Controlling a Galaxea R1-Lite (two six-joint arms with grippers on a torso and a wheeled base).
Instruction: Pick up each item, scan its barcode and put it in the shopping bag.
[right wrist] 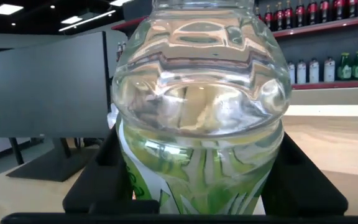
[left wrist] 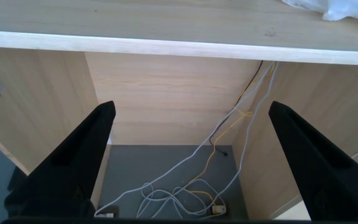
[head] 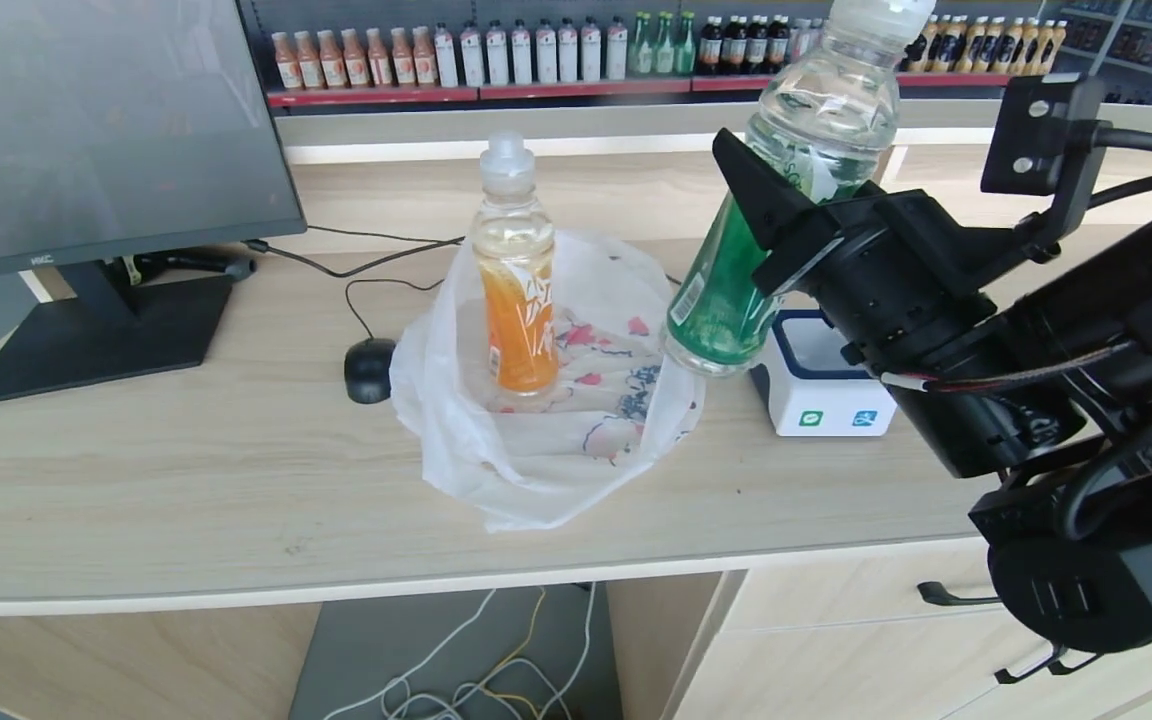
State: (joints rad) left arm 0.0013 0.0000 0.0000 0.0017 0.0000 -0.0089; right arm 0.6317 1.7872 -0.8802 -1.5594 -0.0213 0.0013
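Right claw (head: 781,215) grips green-label bottle (head: 821,110) | orange-label bottle (head: 519,320) in bag (head: 436,400)

Upper right: water bottle (head: 786,200) is showing a clear body, a green label with white markings and a white cap.
Centre: juice bottle (head: 516,290) is running clear up top, with an orange label with white strokes below and a pale cap.
Centre, lower: shopping bag (head: 556,450) is showing milky white with a red and blue flower print.
Right of centre: scanner (head: 826,395) is showing a white box, a dark blue top, and one green and one blue square.
Left: mouse (head: 369,370) and monitor (head: 106,120) are reading black.
The counter (head: 186,480) is showing pale wood grain.
The right gripper (right wrist: 197,180) is reading black.
Bottom centre: cables (head: 496,670) are showing white and yellow.
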